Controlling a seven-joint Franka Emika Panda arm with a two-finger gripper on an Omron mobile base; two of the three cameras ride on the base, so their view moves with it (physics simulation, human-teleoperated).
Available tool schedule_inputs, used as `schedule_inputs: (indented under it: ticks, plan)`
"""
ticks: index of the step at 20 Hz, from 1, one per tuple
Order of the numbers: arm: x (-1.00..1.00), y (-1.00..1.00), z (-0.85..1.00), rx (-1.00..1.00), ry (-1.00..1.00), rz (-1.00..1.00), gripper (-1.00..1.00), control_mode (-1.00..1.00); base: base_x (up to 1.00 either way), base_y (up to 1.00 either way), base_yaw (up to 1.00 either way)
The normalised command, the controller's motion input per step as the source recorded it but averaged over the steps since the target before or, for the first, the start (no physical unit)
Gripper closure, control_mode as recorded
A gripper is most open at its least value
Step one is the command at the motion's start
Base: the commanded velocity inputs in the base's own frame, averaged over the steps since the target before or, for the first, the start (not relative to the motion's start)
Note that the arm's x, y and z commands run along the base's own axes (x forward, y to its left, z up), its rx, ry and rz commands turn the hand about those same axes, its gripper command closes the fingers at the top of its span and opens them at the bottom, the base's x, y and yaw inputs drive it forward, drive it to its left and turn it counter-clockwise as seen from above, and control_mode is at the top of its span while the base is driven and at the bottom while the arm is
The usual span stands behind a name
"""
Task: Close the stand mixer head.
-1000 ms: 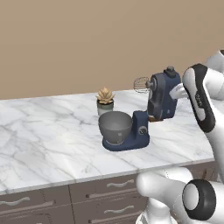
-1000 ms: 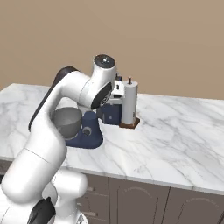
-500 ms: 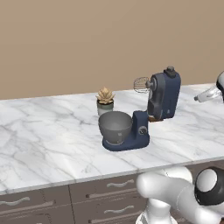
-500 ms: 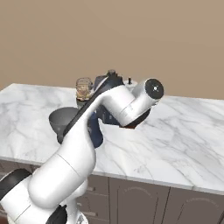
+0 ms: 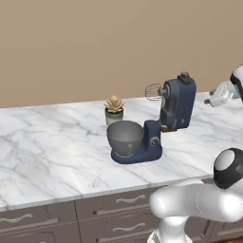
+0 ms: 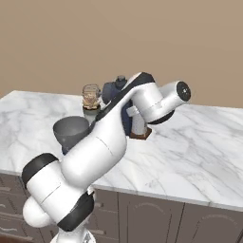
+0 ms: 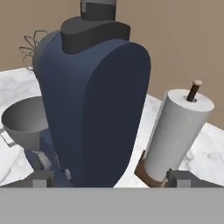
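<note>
The mixer head (image 7: 94, 109) is seen close up and tilted upright, its dark knob (image 7: 98, 8) at 12 o'clock. The wire whisk (image 7: 31, 43) is glimpsed at 10 o'clock, the grey bowl (image 7: 24, 120) at 9 o'clock. A paper towel roll (image 7: 177, 133) stands on the marble counter (image 7: 208, 146) at 3 o'clock.

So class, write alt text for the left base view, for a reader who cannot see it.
A navy stand mixer head stands tilted up on a marble counter, its wire whisk raised above a grey mixing bowl. A small potted succulent sits behind.
</note>
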Motion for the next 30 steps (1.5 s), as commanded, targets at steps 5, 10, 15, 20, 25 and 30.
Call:
schedule_inputs:
  ticks: [5, 10, 15, 20, 25, 30]
  plan:
    - [0.53, 0.48, 0.0, -0.02, 0.0, 0.12, -1.0, -1.0, 0.0, 0.0, 0.0]
    - [0.17, 0.79, -0.01, 0.0, 0.0, 0.18, -1.0, -1.0, 0.0, 0.0, 0.0]
    - [0.18, 1.0, -0.36, 0.0, 0.01, 0.33, -1.0, -1.0, 0.0, 0.0, 0.0]
    - [0.47, 1.0, -0.61, -0.03, 0.0, 0.44, -1.0, -1.0, 0.0, 0.0, 0.0]
    - [0.55, 1.0, -0.87, -0.02, 0.0, 0.43, -1.0, -1.0, 0.0, 0.0, 0.0]
    - [0.37, 1.0, -1.0, -0.08, -0.02, 0.38, -1.0, -1.0, 0.0, 0.0, 0.0]
